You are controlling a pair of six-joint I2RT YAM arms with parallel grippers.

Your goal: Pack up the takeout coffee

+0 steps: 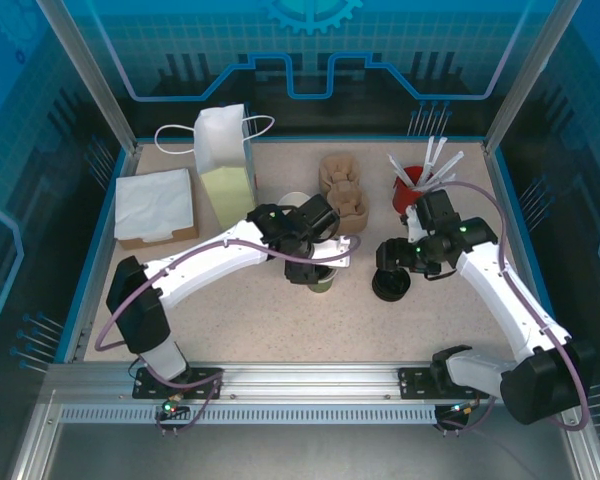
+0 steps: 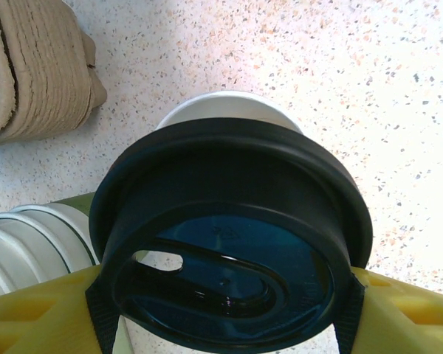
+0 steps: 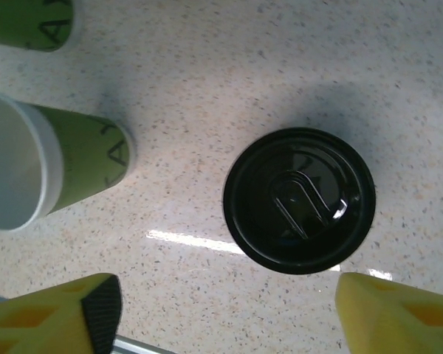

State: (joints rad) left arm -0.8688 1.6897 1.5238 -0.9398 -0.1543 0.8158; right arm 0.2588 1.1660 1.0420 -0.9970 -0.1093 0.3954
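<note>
1. At the far left of the table the paper bag (image 1: 225,165) stands upright with its mouth open. It is well apart from the cup, and the coffee is not yet inside it.
2. The left gripper (image 1: 317,266) is closed on a black lid (image 2: 229,243), with its pads (image 2: 103,317) pressing on two opposite sides of the lid. The danger here, I think, is that the lid goes down tilted or off centre. One edge would then catch the rim, and the push could tip the light cup or leave the lid half seated, so that it leaks later in the bag.
3. The takeout coffee (image 1: 321,286) stands on the table near the middle, directly under this gripper. In the left wrist view an arc of its pale rim (image 2: 229,103) comes out beyond the far edge of the lid, so the lid seems not fully centred. Whether lid and rim already touch, I cannot tell.
4. To the right, the right gripper (image 1: 393,260) has its jaws wide apart and holds nothing. It hovers above the stack of black lids (image 1: 390,287), near the coffee but not touching it. A careless move downward could push this stack over
</note>
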